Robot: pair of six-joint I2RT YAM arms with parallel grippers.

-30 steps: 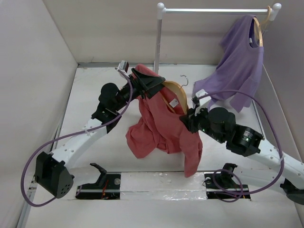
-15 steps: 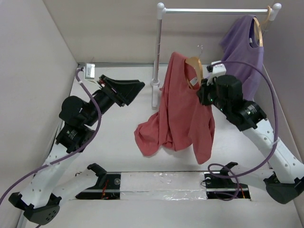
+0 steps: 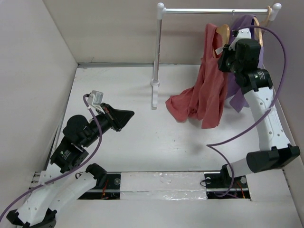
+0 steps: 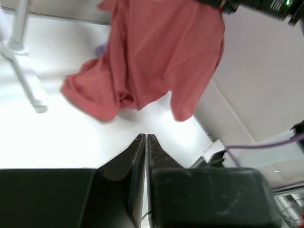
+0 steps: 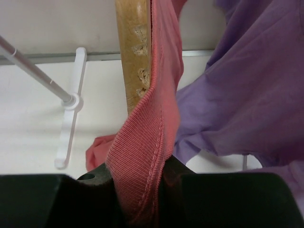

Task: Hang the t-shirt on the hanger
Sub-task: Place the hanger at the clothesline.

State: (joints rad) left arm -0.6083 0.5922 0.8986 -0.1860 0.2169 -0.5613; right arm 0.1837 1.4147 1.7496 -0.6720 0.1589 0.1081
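Note:
The coral-red t-shirt [image 3: 205,90] hangs from the orange-tan wooden hanger [image 3: 222,32], held high just under the rail, with its lower folds trailing toward the table. My right gripper [image 3: 229,51] is shut on the hanger [image 5: 132,52] where the ribbed collar [image 5: 142,156] wraps over it. The hanger's hook is too small to make out. My left gripper [image 3: 131,114] is held high at the near left, well apart from the t-shirt [image 4: 152,61]. Its fingers are shut with nothing between them, and the gripper [image 4: 146,138] points toward the cloth.
A white clothes rack has its rail [image 3: 199,10] at the back, with pole [image 3: 156,52] and foot [image 5: 66,137] on the table. A purple t-shirt [image 5: 251,90] on a paler hanger [image 3: 267,16] hangs right beside the coral one. Walls close in on both sides.
The right arm has carried the hanger and t-shirt up and back-right to the rail. The left gripper has let go of the t-shirt, drawn back to the near left and shut.

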